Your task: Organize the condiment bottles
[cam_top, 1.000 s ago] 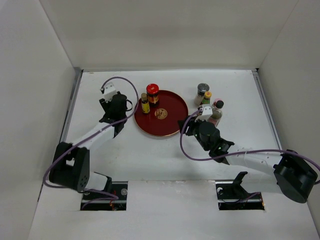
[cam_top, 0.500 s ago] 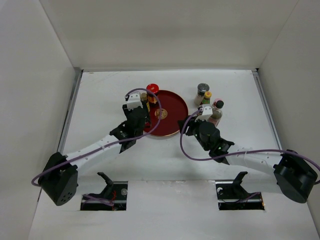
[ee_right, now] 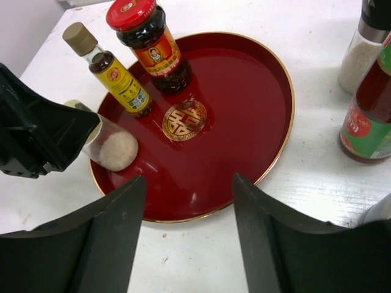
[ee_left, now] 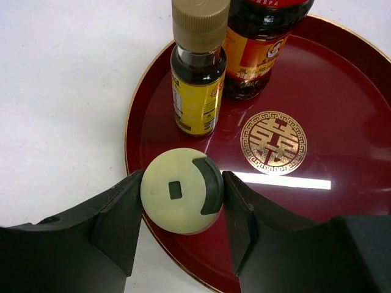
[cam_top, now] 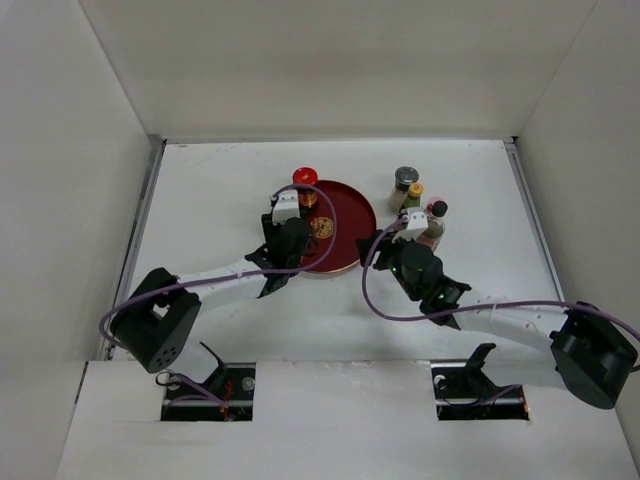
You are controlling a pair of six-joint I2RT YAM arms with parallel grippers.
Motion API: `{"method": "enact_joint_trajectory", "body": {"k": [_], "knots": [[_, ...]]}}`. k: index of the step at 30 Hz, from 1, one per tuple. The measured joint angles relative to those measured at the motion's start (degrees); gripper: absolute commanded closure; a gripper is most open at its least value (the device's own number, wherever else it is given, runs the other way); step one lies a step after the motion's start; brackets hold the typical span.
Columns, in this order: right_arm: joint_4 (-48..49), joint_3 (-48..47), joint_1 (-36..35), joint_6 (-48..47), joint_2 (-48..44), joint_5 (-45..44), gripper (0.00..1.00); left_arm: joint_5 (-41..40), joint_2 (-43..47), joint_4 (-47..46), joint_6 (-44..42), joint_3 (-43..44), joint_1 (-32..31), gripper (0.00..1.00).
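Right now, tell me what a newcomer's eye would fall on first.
The round red tray with its gold emblem, mid-table, draws the eye first. The left fingers clamp a cream-capped jar at its near-left edge, beside a red-capped jar and a yellow-labelled bottle standing on it.

One sign reads plainly: a gold double-happiness emblem (ee_left: 273, 142) (the doubled 喜 character, ringed by a key-pattern border) at the centre of the tray (ee_left: 348, 91). The jar (ee_left: 259, 61) carries white letters on a red band at the frame's top edge, cut off and seemingly ending "PA". From the right wrist its label shows a small portrait, with print too fine to read. The yellow-label bottle (ee_left: 195, 101) has dark print and a red round mark, both illegible. The green-label bottle (ee_right: 361, 125) bears blurred white lettering. The cream-capped bottle (ee_left: 177, 190) shows only a small dark square and a larger dark crescent on top.
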State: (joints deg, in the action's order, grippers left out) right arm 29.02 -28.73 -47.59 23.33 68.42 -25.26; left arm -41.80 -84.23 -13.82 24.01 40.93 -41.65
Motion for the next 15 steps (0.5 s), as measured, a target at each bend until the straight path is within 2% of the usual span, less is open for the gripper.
{"method": "enact_joint_trajectory", "body": {"k": [5,8,10,12,13,15], "knots": [[0.07,0.02,-0.02,-0.63,-0.94,-0.28,0.17,-0.02,-0.50,-1.11,-0.44,0.00,-0.02,0.27],[-0.17,0.00,-0.17,-0.92,-1.64,-0.24,0.15,-0.04,0.11,-1.64,-0.55,-0.11,-0.04,0.13],[-0.81,-0.13,-0.76,-1.05,-2.54,-0.20,0.16,-0.13,2.08,-2.05,-0.55,-0.90,-0.07,0.09],[-1.92,-0.87,-1.57,-1.22,-3.65,0.13,0.27,-0.26,5.60,-2.34,-0.57,-2.21,-0.13,0.07],[-2.56,-1.64,-1.86,-1.40,-4.17,0.33,0.36,-0.37,7.98,-2.84,-0.59,-3.10,-0.13,0.07],[-3.91,-3.26,-2.05,-1.79,-5.40,0.83,0.60,-0.52,13.44,-4.79,-0.63,-5.51,-0.13,0.07]]}}
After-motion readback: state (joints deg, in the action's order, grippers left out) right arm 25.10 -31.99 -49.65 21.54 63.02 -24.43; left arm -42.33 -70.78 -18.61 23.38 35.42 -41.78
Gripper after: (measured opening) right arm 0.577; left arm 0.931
